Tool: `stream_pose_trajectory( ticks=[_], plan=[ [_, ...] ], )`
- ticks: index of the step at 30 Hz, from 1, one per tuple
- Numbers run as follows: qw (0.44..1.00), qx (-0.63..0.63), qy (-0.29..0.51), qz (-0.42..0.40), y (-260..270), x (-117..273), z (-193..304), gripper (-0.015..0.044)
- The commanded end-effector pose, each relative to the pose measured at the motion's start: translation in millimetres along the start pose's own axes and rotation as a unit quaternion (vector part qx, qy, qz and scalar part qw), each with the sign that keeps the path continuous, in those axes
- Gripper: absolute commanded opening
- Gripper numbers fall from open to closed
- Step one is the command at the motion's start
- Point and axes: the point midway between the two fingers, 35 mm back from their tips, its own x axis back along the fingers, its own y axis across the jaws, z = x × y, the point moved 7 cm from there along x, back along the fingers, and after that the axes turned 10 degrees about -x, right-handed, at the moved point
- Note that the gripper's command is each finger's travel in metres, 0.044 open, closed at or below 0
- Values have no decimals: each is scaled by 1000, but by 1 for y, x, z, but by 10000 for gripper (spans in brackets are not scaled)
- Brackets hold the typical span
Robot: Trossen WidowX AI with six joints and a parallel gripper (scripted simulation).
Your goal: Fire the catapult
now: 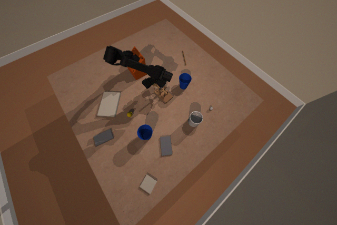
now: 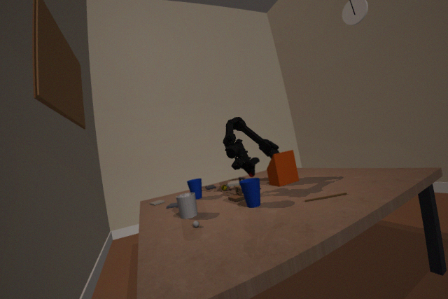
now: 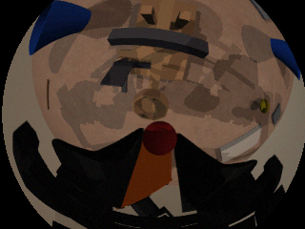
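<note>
My gripper (image 3: pixel 159 135) is shut on the red ball (image 3: pixel 159 137) (image 2: pixel 250 174), held at the fingertips above the table. The wooden catapult (image 1: pixel 164 95) (image 2: pixel 236 197) stands under the gripper, partly hidden by the arm in the top view. In the wrist view its round cup (image 3: pixel 151 104) lies just beyond the ball, and a dark bar (image 3: pixel 158 41) crosses its frame. The ball is not in the cup. The white mug (image 1: pixel 195 119) (image 2: pixel 187 205) stands upright, away from the catapult on the side opposite the orange arm base.
One blue cup (image 1: pixel 185 80) (image 2: pixel 250 192) stands close to the catapult; another blue cup (image 1: pixel 145 131) (image 2: pixel 195 188) stands farther off. A yellow ball (image 1: pixel 129 114), a small white ball (image 1: pixel 210 108) (image 2: pixel 195 223), a thin stick (image 1: pixel 184 58) (image 2: pixel 325 197) and several flat blocks lie around.
</note>
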Motion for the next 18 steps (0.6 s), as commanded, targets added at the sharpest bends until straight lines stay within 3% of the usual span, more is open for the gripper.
stream_pose_trajectory(
  ticks=[1, 18],
  plan=[
    [1000, -1, 15, 7, 12, -5, 2, 0],
    [1000, -2, 20, 11, 17, -27, -3, 0]
  ],
)
